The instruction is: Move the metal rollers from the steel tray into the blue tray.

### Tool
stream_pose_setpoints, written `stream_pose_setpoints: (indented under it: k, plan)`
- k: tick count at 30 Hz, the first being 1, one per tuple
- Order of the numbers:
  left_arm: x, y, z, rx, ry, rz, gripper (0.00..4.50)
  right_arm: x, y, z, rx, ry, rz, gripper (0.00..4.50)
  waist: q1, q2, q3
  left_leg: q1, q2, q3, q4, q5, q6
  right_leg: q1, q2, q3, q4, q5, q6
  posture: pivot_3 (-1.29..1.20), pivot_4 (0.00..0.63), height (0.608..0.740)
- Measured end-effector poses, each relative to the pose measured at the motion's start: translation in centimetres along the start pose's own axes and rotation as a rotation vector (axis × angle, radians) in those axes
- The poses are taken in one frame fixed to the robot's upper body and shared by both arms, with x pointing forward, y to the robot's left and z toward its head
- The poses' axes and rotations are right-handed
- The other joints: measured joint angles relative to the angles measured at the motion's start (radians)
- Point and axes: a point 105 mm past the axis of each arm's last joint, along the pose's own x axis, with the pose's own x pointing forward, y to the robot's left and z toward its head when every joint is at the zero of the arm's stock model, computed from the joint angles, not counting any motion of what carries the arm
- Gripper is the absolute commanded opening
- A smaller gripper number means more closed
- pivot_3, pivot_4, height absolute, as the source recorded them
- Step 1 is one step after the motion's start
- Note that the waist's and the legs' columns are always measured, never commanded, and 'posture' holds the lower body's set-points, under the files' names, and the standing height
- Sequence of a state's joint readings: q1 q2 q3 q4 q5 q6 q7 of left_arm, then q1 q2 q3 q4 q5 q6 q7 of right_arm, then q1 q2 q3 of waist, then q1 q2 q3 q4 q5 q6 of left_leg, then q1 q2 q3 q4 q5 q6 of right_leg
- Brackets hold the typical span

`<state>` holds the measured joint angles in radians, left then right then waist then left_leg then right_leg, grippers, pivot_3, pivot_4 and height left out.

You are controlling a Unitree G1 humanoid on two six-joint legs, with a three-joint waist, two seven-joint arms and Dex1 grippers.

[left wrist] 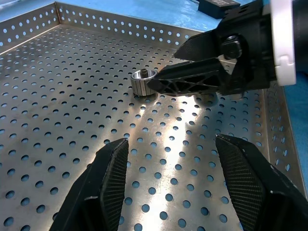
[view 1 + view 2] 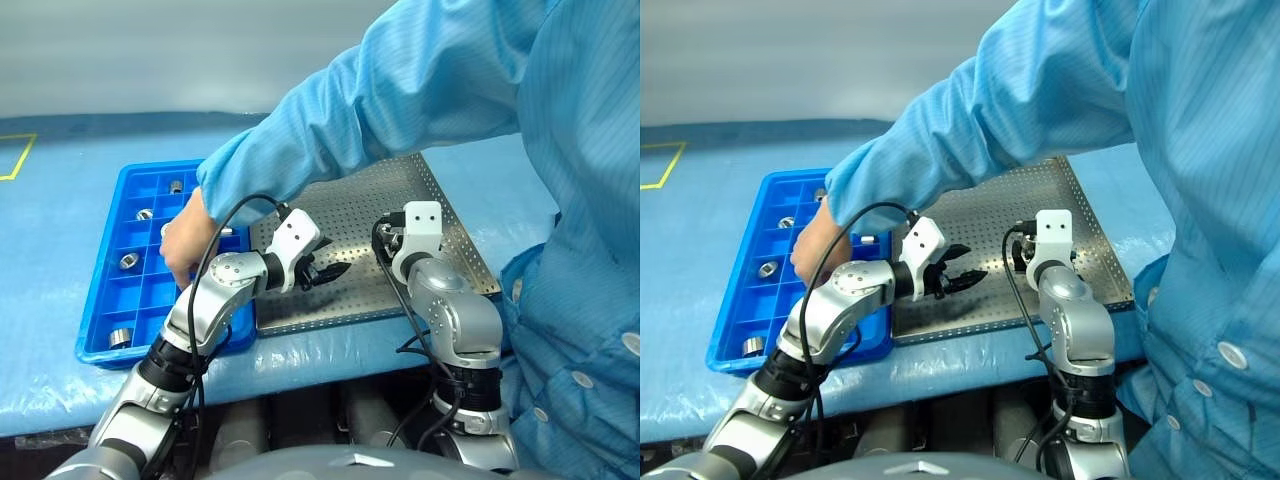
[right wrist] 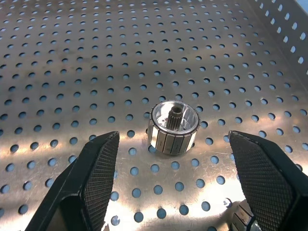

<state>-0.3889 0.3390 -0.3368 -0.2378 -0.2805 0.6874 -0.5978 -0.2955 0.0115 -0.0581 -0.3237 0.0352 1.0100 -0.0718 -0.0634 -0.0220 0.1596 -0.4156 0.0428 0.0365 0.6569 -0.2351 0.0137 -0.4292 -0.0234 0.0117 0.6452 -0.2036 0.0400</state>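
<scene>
One metal roller (image 3: 174,126), a short shiny cylinder with a toothed centre hole, stands upright on the perforated steel tray (image 2: 440,215). My right gripper (image 3: 174,138) is open low over the tray, a finger on each side of the roller, neither touching it. My left gripper (image 2: 330,270) is also open and empty, hovering over the tray's near left part and pointing toward the right gripper. The same roller (image 1: 144,81) lies beyond its fingertips. The blue tray (image 2: 100,290), gridded into compartments, sits left of the steel tray with several rollers (image 2: 129,261) in it.
A person in a light blue coat stands at the right. Their sleeve (image 2: 330,130) reaches across the steel tray's far side and their hand (image 2: 185,245) is down in the blue tray, just behind my left arm. A blue cover (image 2: 60,220) lies over the table.
</scene>
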Motion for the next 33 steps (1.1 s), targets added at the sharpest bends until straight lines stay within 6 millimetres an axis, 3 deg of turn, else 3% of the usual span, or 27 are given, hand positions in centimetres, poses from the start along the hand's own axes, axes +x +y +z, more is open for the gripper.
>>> stream_pose_setpoints:
  k: [6, 20, 23, 27, 33]
  plan:
    - [0.0, -0.1, -0.3, -0.009, 0.006, 0.001, 3.13, 1.0, -0.6, -0.6, 0.042, -0.010, -0.082, 3.82, 0.000, 0.000, 0.000, 0.000, 0.000, 0.001, 0.000, 0.000, 0.000, 0.000, 0.000, 0.001, 0.000, 0.001, -0.001, -0.06, 0.150, 0.740]
    - [-0.1, -0.4, -0.6, -0.013, 0.010, 0.001, 3.13, 3.4, 1.3, -0.7, 0.080, -0.059, -0.060, 3.82, 0.001, 0.000, 0.000, 0.000, 0.000, 0.001, 0.000, 0.000, 0.000, 0.000, 0.000, 0.001, 0.000, 0.003, -0.002, -0.03, 0.150, 0.740]
    - [-0.3, -0.6, -0.6, -0.012, 0.007, 0.001, 3.13, 3.6, 1.6, -0.8, 0.080, -0.062, -0.053, 3.27, 0.002, 0.000, 0.000, 0.000, 0.000, 0.001, 0.000, 0.000, 0.000, 0.000, 0.000, 0.001, 0.000, 0.003, -0.002, -0.03, 0.150, 0.740]
    - [-0.5, -0.7, -1.3, -0.030, 0.019, 0.017, 3.13, 3.6, 1.7, -0.7, 0.084, -0.074, -0.051, 2.03, 0.004, 0.000, 0.000, 0.000, 0.000, 0.001, 0.000, 0.000, 0.000, 0.000, 0.000, 0.001, 0.000, 0.003, -0.002, -0.02, 0.150, 0.740]
    - [-0.9, -0.1, -1.5, -0.037, 0.028, 0.043, 3.13, 3.6, 2.0, -0.6, 0.090, -0.074, -0.033, 1.74, 0.005, 0.000, 0.000, 0.000, 0.000, 0.001, 0.001, 0.000, 0.000, 0.000, 0.000, 0.001, 0.001, 0.003, -0.002, -0.02, 0.150, 0.740]
